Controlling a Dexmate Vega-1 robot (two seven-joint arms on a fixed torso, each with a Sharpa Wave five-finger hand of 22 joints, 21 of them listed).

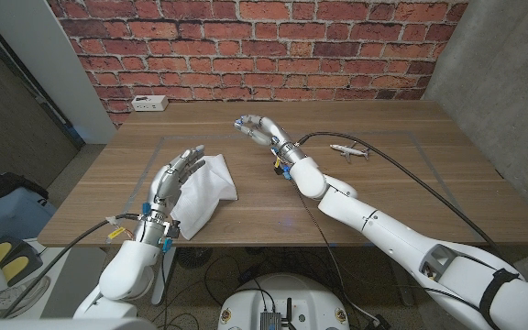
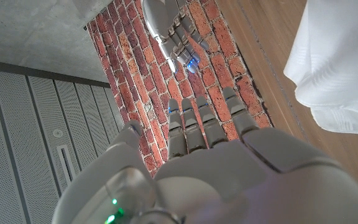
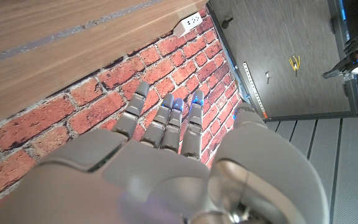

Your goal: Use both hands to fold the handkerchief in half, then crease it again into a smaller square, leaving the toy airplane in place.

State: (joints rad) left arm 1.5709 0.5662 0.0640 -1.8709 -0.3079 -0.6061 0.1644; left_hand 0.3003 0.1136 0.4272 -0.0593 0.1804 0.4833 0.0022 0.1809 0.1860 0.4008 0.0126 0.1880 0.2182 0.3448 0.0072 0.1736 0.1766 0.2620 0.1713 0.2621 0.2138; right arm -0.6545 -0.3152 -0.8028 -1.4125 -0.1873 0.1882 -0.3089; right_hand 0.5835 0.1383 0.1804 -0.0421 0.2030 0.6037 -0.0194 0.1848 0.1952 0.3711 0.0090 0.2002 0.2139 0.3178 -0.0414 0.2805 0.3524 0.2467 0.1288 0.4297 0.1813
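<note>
The white handkerchief (image 1: 206,187) is lying crumpled on the wooden desk (image 1: 392,197), just beside the left hand (image 1: 174,179), whose fingers are spreading and gripping nothing. The right hand (image 1: 257,130) is hovering empty, fingers apart. The toy airplane (image 1: 348,151) is sitting well apart.

One handkerchief (image 1: 205,191) — one toy airplane (image 1: 349,152)

Head view: high, looking down over the wooden table (image 1: 273,197) toward the brick wall (image 1: 264,46) behind it; both arms enter from below.
Left wrist view: close behind the left hand (image 2: 229,168), turned, facing the brick wall (image 2: 216,87).
Right wrist view: close behind the right hand (image 3: 160,162), turned, facing the same wall (image 3: 73,118).
Shared: wall and table in all; white power strip (image 1: 148,103) (image 3: 191,22) in head and right wrist views.
</note>
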